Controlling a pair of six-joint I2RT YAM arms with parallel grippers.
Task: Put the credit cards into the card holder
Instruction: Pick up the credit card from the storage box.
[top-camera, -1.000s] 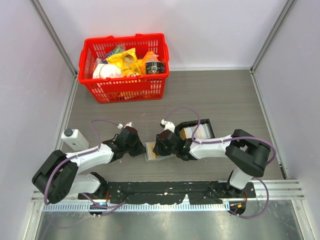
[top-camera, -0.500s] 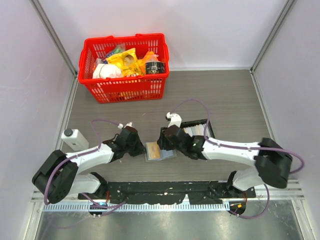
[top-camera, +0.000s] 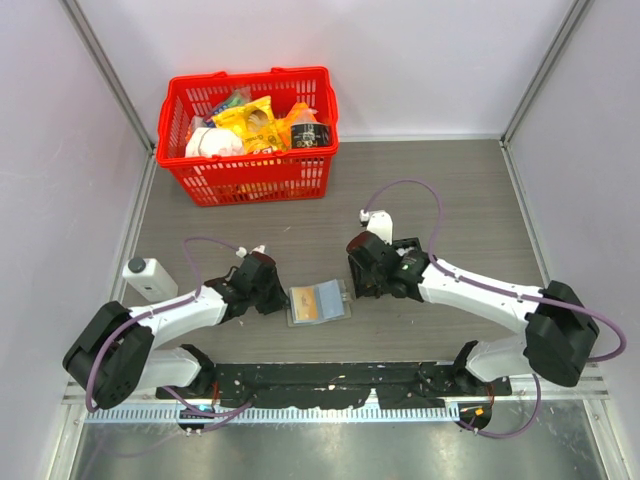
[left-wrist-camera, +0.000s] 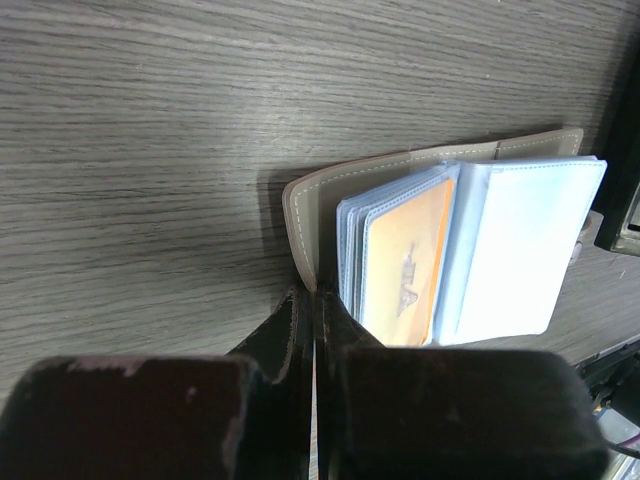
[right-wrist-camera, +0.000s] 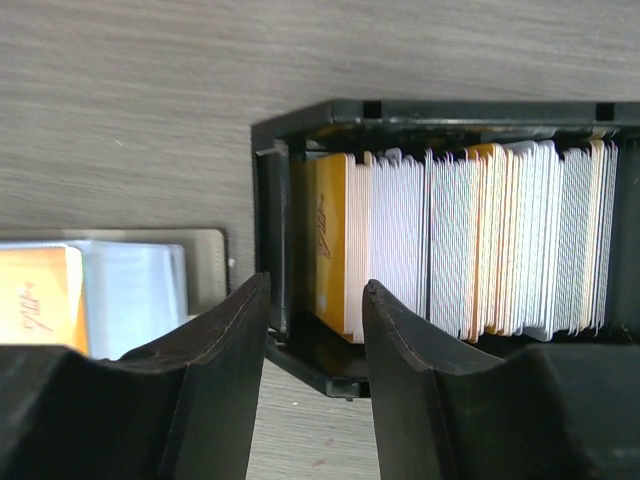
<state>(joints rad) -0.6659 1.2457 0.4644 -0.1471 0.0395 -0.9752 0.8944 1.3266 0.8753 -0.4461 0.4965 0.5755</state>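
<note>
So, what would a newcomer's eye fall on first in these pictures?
First, the red basket full of packets at the back left. Then the open card holder in the near middle, its edge pinched by the left gripper. The right gripper hangs open over a black tray packed with cards.

A grey wood-grain tabletop (top-camera: 470, 190) is enclosed by 3 plain, pale walls: a back wall (top-camera: 400, 60), a left wall (top-camera: 50, 150) and a right wall (top-camera: 595, 150). The 2 back corners are edged by slanting metal posts (top-camera: 105, 70). A metal rail (top-camera: 560, 375) is fixed along the near edge. Soft, even light is cast, with faint shadows.
</note>
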